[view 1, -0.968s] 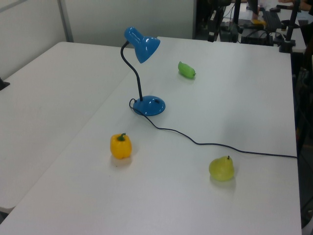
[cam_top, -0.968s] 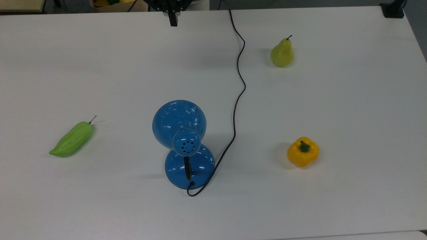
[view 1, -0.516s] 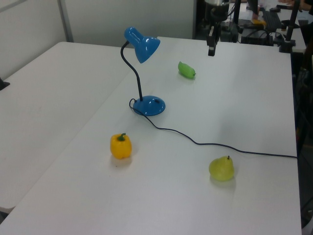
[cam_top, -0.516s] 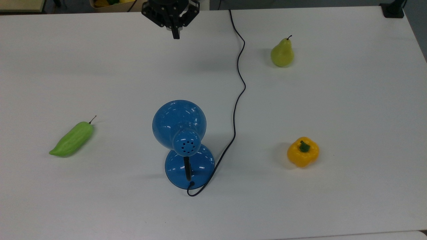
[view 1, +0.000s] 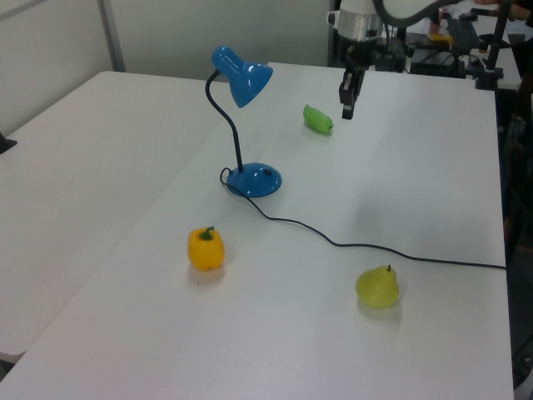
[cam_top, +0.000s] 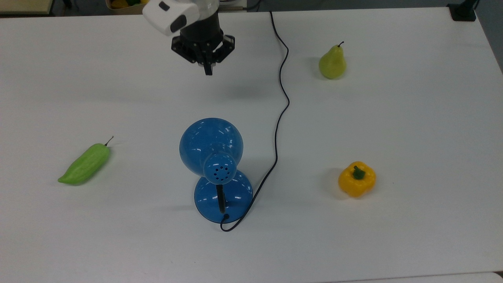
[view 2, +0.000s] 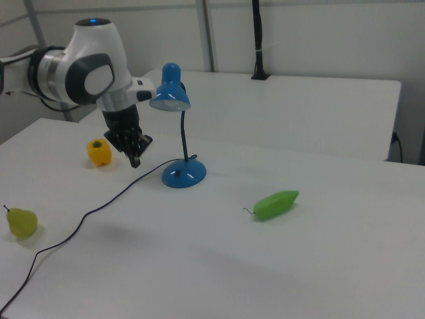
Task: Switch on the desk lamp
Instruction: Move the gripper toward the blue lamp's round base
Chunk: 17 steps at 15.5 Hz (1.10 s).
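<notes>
Your tool (cam_top: 208, 71) hangs above the desk (cam_top: 412, 118) with its fingers drawn together, holding nothing — well apart from the desk lamp (cam_top: 214, 157), which stands upright near the middle, shade dark. By the look of it nothing is done yet: you must reach the round base (view 1: 254, 178) — where a switch likely sits — and press.

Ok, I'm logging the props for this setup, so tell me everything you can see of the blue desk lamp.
The desk lamp is glossy blue. Its domed shade has vent holes in its narrow cap and tips downward. A thin, curved black neck joins it to a round blue base standing flat on the white table. A long black cord leaves the base and snakes across the table. No glow shows. The gripper hovers apart, not touching it.
</notes>
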Motion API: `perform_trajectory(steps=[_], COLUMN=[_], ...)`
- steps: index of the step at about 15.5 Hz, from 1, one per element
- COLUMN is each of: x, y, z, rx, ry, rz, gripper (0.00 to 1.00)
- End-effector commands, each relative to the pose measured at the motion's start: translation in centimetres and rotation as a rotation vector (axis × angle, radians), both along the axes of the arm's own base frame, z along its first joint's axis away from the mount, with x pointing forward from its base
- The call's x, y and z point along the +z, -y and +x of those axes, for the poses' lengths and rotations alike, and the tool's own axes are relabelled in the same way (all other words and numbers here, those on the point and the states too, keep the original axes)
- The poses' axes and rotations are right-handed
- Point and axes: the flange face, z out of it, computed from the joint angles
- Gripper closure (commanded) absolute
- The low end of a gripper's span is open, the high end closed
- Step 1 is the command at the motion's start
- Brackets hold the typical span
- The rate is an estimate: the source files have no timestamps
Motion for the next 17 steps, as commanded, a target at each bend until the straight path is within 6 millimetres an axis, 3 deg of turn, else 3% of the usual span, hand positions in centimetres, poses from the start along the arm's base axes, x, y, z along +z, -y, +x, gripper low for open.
perform_trajectory(steps=[1, 17], x=[-2.6, -11.3], y=[-0.4, -0.7], z=[1.2, 6.8], rx=[0.013, 0.014], ry=[0.068, 0.319], rz=[-0.013, -0.024], gripper=[1.0, 1.0])
